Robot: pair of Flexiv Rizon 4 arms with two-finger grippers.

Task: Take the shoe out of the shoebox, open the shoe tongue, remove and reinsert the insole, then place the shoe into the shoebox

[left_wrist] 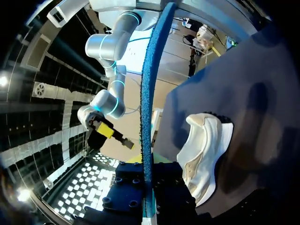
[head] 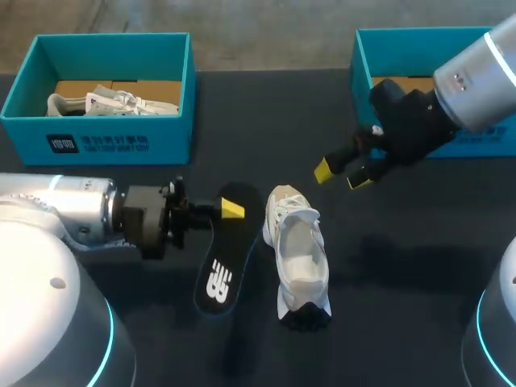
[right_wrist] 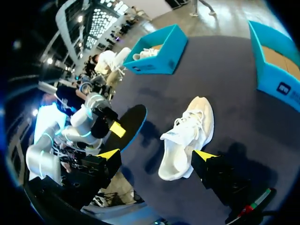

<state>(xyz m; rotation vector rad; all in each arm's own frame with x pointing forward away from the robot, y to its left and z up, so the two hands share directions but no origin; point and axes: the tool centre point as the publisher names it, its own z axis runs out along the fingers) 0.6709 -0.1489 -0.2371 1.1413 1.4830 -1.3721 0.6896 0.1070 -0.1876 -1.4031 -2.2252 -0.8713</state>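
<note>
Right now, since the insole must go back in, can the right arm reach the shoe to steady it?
Probably yes. The right gripper hangs open above the table beside the shoe, with nothing between them; the left gripper holds the insole on the shoe's other side.

The cream shoe (head: pixel 298 254) stands upright on the dark counter (head: pixel 403 306) with white laces, its mouth open to the ceiling, its toe toward the far boxes and its dark-soled heel nearest the robot. Just beside it, the black insole (head: pixel 226 266) with a blue edge and white logo is pinched at 1 end between the left arm's fingers (head: pixel 232 210), held on a slant. 2 open teal shoeboxes sit along the far edge: the left shoebox (head: pixel 105 133) holds another pale shoe, the right shoebox (head: pixel 363 52) shows a brown cardboard floor.
</note>
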